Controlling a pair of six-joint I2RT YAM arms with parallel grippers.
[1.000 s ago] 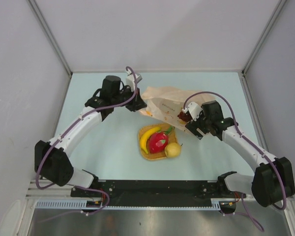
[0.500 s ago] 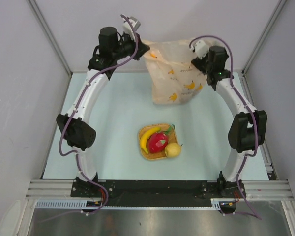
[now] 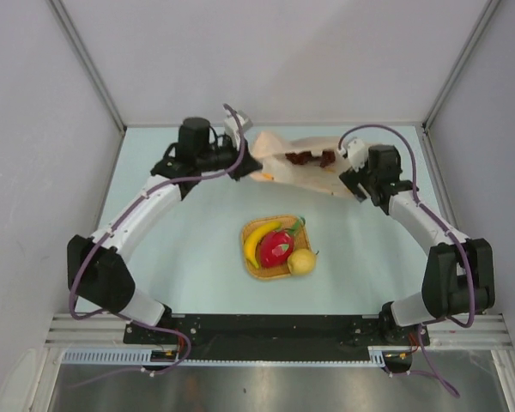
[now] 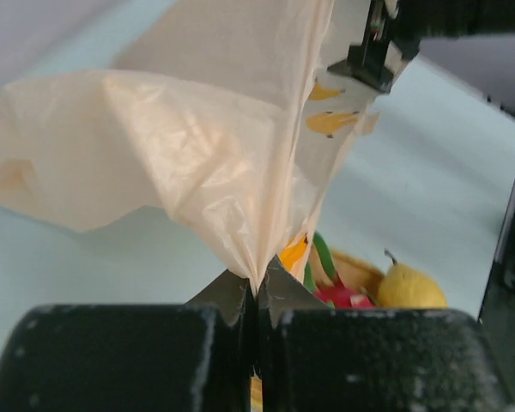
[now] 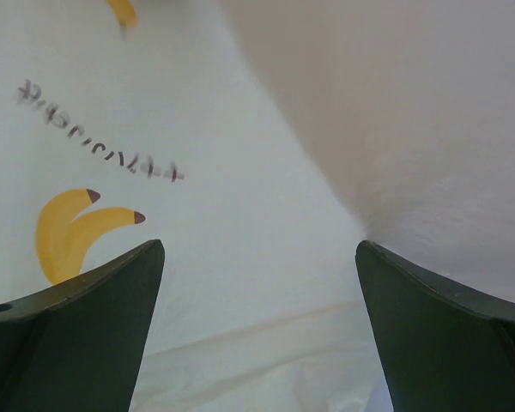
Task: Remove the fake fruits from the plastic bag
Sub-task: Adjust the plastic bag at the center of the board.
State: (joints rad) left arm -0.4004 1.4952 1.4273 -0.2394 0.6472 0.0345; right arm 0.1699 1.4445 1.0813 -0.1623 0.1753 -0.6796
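The pale peach plastic bag [image 3: 302, 172] is held up over the table at the back centre. My left gripper [image 3: 249, 166] is shut on its left corner; in the left wrist view the jaws [image 4: 257, 290] pinch a gathered fold of the bag [image 4: 197, 154]. My right gripper [image 3: 349, 178] is open at the bag's right end; its wrist view shows only the bag [image 5: 240, 197] with banana prints between the spread fingers [image 5: 86, 318]. Dark red grapes [image 3: 312, 157] show at the bag's far edge. The banana [image 3: 257, 239], the red fruit [image 3: 277, 247] and the round yellow fruit [image 3: 302, 262] lie outside the bag.
The three fruits lie on an orange woven tray [image 3: 256, 269] at the table's middle, in front of the bag. The tray [image 4: 354, 268], the yellow fruit [image 4: 409, 287] and the red fruit [image 4: 339, 297] also show in the left wrist view. Grey walls close the sides and back.
Half a second ago both arms were high, with the bag stretched between them. Now both arms have come down, the bag is held lower over the table, and the grapes show at its far edge.
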